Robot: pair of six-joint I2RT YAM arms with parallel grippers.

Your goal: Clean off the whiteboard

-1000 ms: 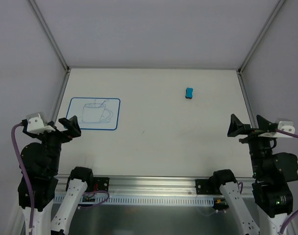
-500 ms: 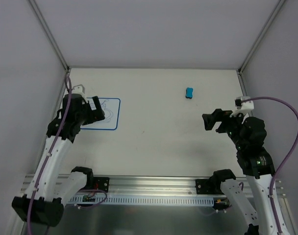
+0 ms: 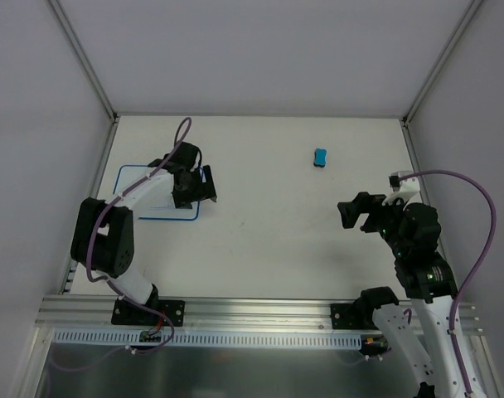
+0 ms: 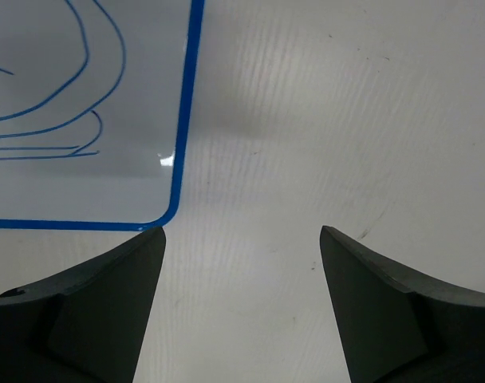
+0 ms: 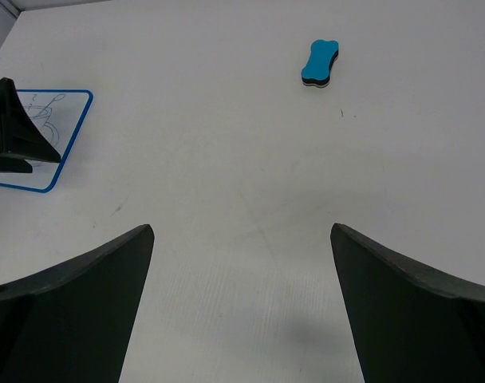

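From above, the whiteboard (image 3: 136, 177) lies flat at the left of the worktop (image 3: 268, 240), its long axis running left to right, parallel to the near edge. The left hand (image 3: 209, 187) hovers at the board's right edge, part of the arm crossing the board. The right hand (image 3: 351, 212) hangs well apart on the right, and a blue eraser (image 3: 320, 157) sits toward the far side.

At the left wrist, the hand (image 4: 241, 231) is spread wide and grasps nothing. The board's (image 4: 83, 167) rounded blue-edged corner, bearing curved blue pen lines, lies just beside one finger.

At the right wrist, the hand (image 5: 241, 231) is likewise spread and empty. The eraser (image 5: 320, 63) lies ahead, and the board (image 5: 67, 128) lies far left.
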